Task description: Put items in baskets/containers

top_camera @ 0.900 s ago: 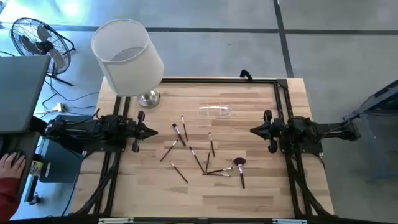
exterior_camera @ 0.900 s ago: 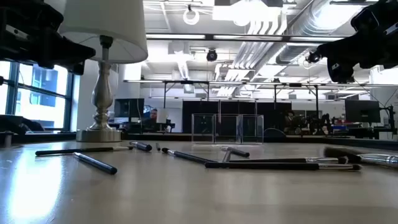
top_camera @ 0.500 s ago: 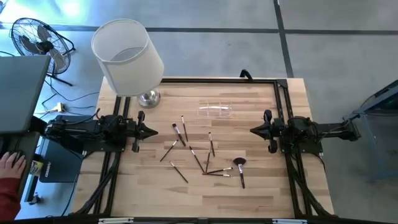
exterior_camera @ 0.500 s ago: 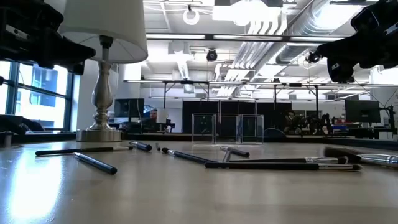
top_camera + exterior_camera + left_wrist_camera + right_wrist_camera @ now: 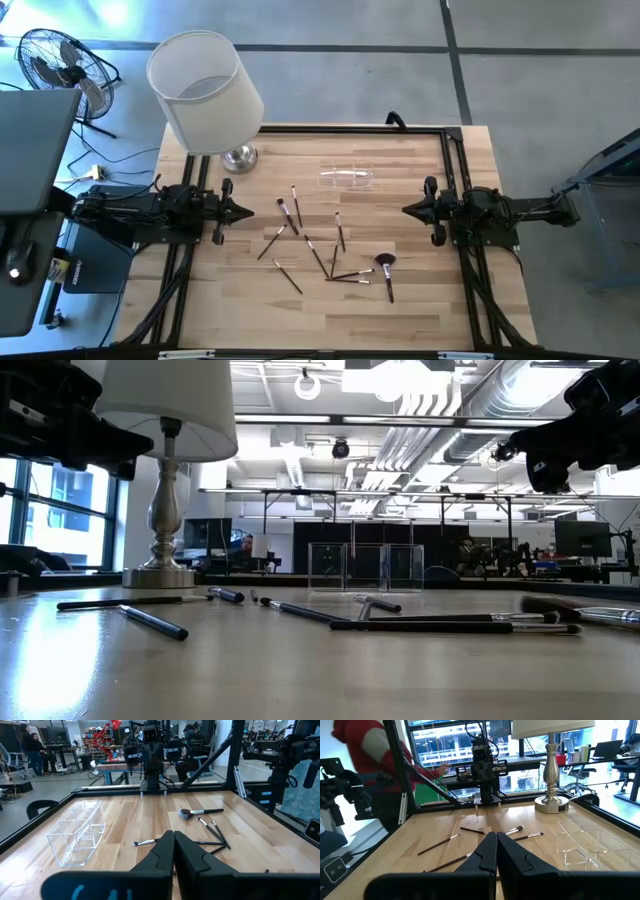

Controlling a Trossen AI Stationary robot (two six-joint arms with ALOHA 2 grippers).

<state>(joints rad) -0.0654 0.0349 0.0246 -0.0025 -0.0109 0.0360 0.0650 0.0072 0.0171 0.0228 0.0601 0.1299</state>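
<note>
Several slim makeup brushes lie flat and scattered on the wooden table's middle; one with a fluffy reddish-brown head lies toward the right. The clear plastic holder stands on the table at the far middle, also seen in the low view and the left wrist view. My left gripper hovers shut at the table's left side, pointing level toward the brushes. My right gripper hovers shut at the right side, facing it. Neither touches anything.
A lamp with a big white shade stands on its silver base at the far left corner. A black frame runs along the table's edges. A fan and a desk stand beyond the left edge. A person in red moves behind the left arm.
Both arms have kept still. A person's hand that showed at the left edge of the high view has gone out of sight.
</note>
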